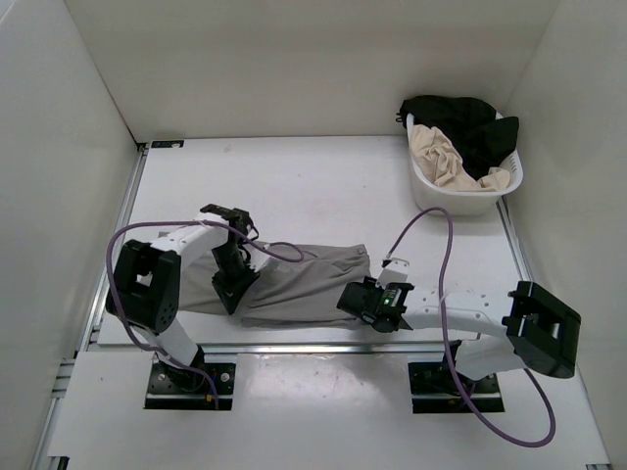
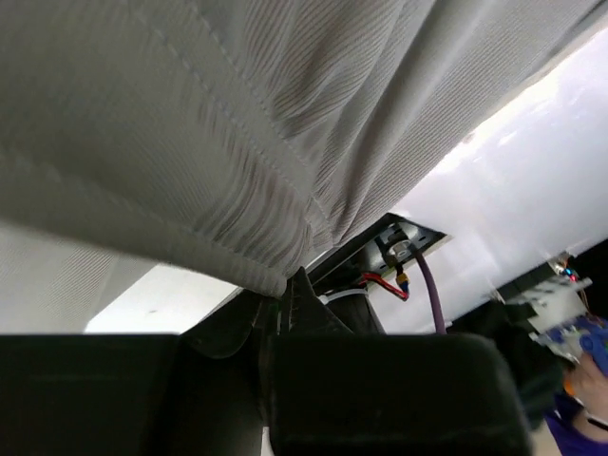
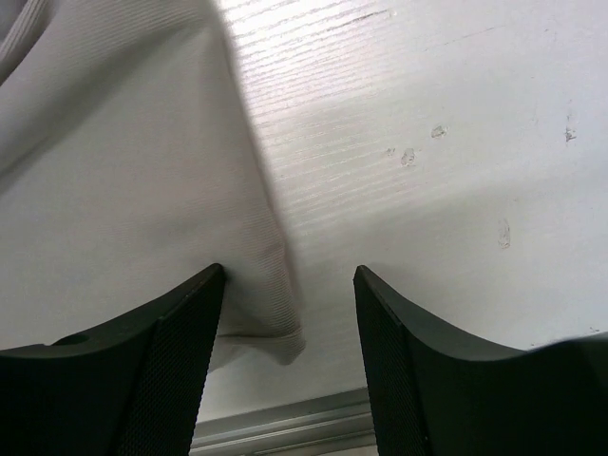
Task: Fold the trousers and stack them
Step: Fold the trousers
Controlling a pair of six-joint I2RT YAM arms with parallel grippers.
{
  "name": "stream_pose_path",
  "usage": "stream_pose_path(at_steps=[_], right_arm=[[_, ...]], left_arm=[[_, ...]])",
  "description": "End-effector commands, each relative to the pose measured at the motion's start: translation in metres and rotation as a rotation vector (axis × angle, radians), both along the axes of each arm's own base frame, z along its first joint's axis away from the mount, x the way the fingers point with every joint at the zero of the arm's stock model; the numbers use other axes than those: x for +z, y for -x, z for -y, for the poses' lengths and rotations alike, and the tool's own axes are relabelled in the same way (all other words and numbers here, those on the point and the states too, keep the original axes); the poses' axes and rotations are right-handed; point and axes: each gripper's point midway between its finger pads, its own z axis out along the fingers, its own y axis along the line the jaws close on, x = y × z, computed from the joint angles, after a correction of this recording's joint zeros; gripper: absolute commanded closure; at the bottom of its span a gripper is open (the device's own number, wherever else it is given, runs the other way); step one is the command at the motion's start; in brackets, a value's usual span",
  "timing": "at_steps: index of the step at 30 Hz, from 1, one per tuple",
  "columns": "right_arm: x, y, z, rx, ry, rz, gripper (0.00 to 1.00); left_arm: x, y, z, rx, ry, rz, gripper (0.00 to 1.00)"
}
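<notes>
The grey trousers (image 1: 304,279) lie folded in a long band across the near middle of the table. My left gripper (image 1: 233,286) is near the middle of their length, shut on the trousers; the left wrist view shows the grey cloth (image 2: 237,142) draped from the closed fingertips (image 2: 302,290). My right gripper (image 1: 355,299) is at the trousers' near right corner, open. In the right wrist view the cloth's corner (image 3: 256,313) lies between the two spread fingers (image 3: 190,351), flat on the table.
A white basket (image 1: 468,196) at the back right holds a beige garment (image 1: 446,157) and a black garment (image 1: 470,122). The table's metal front rail (image 1: 313,348) runs just near of the trousers. White walls enclose the table.
</notes>
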Motion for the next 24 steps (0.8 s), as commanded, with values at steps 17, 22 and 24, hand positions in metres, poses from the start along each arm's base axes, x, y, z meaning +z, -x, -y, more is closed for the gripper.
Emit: stream_pose_path(at_steps=[17, 22, 24], right_arm=[[0.012, -0.008, -0.008, -0.02, -0.084, 0.072, 0.34], [0.004, -0.01, -0.008, -0.046, -0.094, 0.073, 0.26], [0.004, -0.01, -0.008, -0.046, -0.094, 0.073, 0.24]], left_arm=[[0.056, -0.083, 0.017, 0.116, 0.212, 0.315, 0.1], [0.025, -0.1, 0.03, 0.144, 0.236, 0.251, 0.05], [0.013, -0.114, 0.036, 0.157, 0.249, 0.265, 0.0]])
